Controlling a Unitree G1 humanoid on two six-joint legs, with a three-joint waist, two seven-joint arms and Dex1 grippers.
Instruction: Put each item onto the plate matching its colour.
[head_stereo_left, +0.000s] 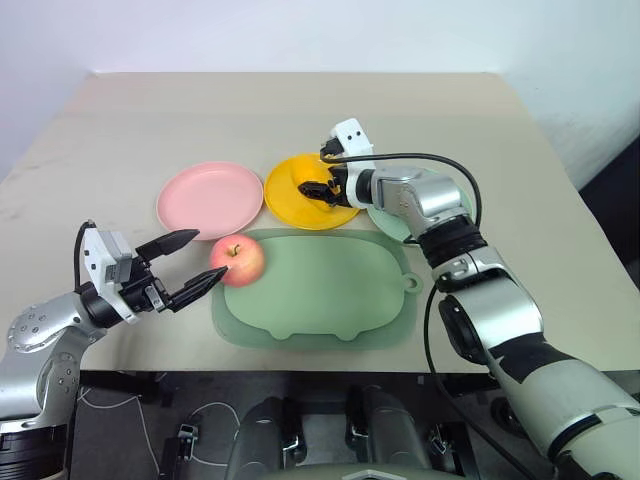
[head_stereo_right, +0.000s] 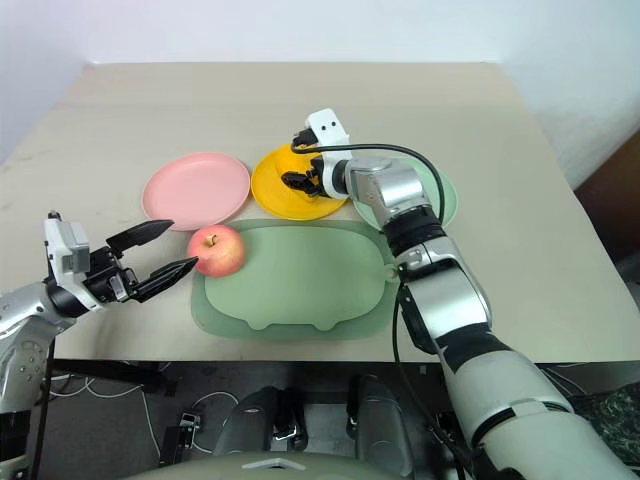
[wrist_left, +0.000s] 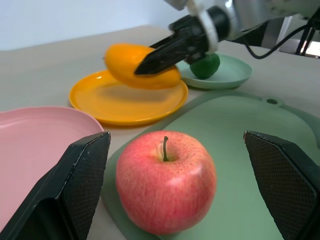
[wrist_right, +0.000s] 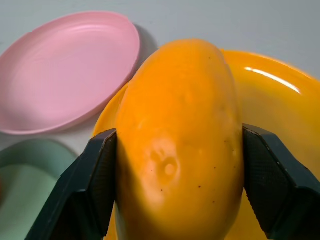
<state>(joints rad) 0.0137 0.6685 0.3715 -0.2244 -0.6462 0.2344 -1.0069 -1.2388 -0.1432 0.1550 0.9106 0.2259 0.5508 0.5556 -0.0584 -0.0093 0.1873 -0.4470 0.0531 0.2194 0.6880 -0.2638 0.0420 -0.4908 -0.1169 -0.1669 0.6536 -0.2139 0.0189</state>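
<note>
Over the yellow plate (head_stereo_left: 300, 205) the right arm reaches far out, forearm stretched forward and angled toward the robot's left, wrist tipped slightly down. Its right tool (head_stereo_left: 320, 189) is clamped on the yellow mango (wrist_left: 137, 65), one black finger (wrist_right: 85, 190) pressed to each side of the fruit, and the left wrist view shows the mango held just above the plate rather than resting on it.

Down at the near left, the left arm sits bent and low by the tabletop (head_stereo_left: 120, 130) edge, its forearm pointing roughly level toward the centre. The left tool (head_stereo_left: 190, 265) is spread wide with nothing between its fingers, and the red-pink apple (head_stereo_left: 238, 261) stands just beyond the fingertips, stem up, on the far left corner of the pale-green mat (head_stereo_left: 330, 295).

The pink plate (head_stereo_left: 205, 195) lies bare just left of the yellow one, rims close. The green lime (wrist_left: 205, 66) sits on the mint green plate (wrist_left: 235, 75), on the far side of the right forearm.

No brand, label or writing can be read on anything.
</note>
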